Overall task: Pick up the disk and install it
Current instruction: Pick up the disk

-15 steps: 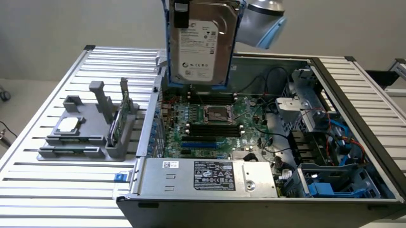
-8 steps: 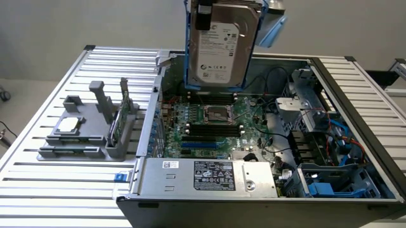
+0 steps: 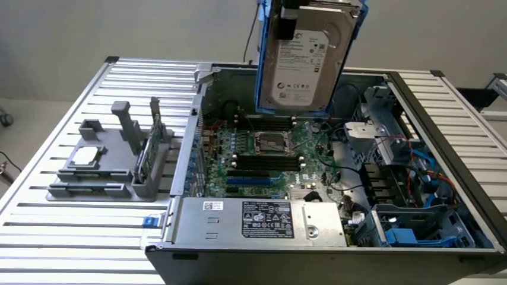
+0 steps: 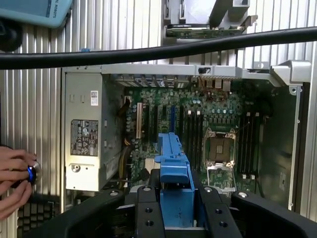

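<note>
- Exterior view: the disk hangs upright, label towards the camera, high over the far part of the open computer case.
- A slip from there would likely drop it onto the motherboard and its processor socket.
- There is free air around the disk up high. Lower down, a metal cage and loose cables crowd the exterior view's right, and a low corner could snag on them.
- On the exterior view's left, a grey fixture stands on the surface, well apart from the disk.
- Wrist view: the pincer pinches the blue carrier between its black fingers. The hold is on plastic framing, so I judge a tilt possible.
- A thick black cable crosses before the camera and may catch on the case wall.
- A person's hand rests just beside the case, near the power supply. That side is no place to swing.
</note>
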Robot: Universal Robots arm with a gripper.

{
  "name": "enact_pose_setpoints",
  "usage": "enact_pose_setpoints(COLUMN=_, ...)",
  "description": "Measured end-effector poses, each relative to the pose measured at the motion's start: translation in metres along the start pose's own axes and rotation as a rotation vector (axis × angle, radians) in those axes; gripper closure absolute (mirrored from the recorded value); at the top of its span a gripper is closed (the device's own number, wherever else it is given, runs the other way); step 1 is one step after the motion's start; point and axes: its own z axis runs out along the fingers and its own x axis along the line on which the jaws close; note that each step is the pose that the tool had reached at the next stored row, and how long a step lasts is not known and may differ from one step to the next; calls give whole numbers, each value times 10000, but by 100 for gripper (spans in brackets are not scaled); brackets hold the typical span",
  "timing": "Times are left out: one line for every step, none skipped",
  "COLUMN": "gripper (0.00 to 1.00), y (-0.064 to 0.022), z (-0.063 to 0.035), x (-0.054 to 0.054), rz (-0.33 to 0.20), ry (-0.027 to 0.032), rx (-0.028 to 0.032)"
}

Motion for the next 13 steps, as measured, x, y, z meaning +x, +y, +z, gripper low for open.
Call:
enact_pose_setpoints(gripper=67, y=-45, z=-2, x=13, rz=0, ry=0, rx=-12)
enact_pose_setpoints(gripper=67, y=-89, z=-2, x=29, rz=-2, ry=-1, rx=-27)
enact_pose_setpoints(gripper=67, y=-134, z=-4, x=44, rz=-3, ry=1, rx=-45)
enact_pose_setpoints(gripper=67, y=-181, z=-4, x=61, rz=-3, ry=-2, rx=-59)
enact_pose_setpoints(gripper=67, y=-226, z=-5, x=77, rz=-5, ry=-1, rx=-73)
enact_pose_setpoints(gripper=67, y=-269, z=-5, x=92, rz=-6, ry=-2, rx=-88)
enact_pose_setpoints(gripper=67, y=-313, z=-6, x=107, rz=-7, ry=-2, rx=-104)
enact_pose_setpoints(gripper=67, y=-357, z=-7, x=123, rz=-8, ry=-3, rx=-119)
enact_pose_setpoints(gripper=67, y=-402, z=-8, x=138, rz=-9, ry=-3, rx=-136)
enact_pose_setpoints(gripper=67, y=-446, z=-9, x=153, rz=-10, ry=-3, rx=-151)
enact_pose_setpoints(gripper=67, y=-489, z=-9, x=168, rz=-12, ry=-4, rx=-167)
enact_pose_setpoints(gripper=67, y=-536, z=-10, x=185, rz=-12, ry=-4, rx=-184)
enact_pose_setpoints(gripper=67, y=-576, z=-11, x=200, rz=-14, ry=-5, rx=-199)
